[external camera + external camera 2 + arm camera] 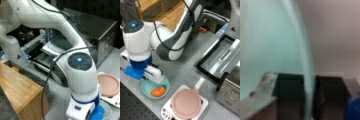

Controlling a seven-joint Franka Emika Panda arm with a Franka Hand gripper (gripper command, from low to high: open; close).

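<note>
In the wrist view my gripper [308, 75] straddles the thin rim of a teal bowl [270, 45]: one dark finger [290, 92] is inside the bowl and the other is outside, both pressed against the rim. In a front view the bowl [148, 88] sits on the grey table under my hand [153, 73] and holds an orange piece of food [158, 92]. In a front view the bowl [107, 110] shows at the bottom right, below the wrist.
A pink pan [186, 103] rests on a white cooker [167, 111] right beside the bowl; the pan [108, 85] also shows in a front view. A toaster oven [220, 58] stands with its door open. A wooden cabinet [17, 90] is nearby.
</note>
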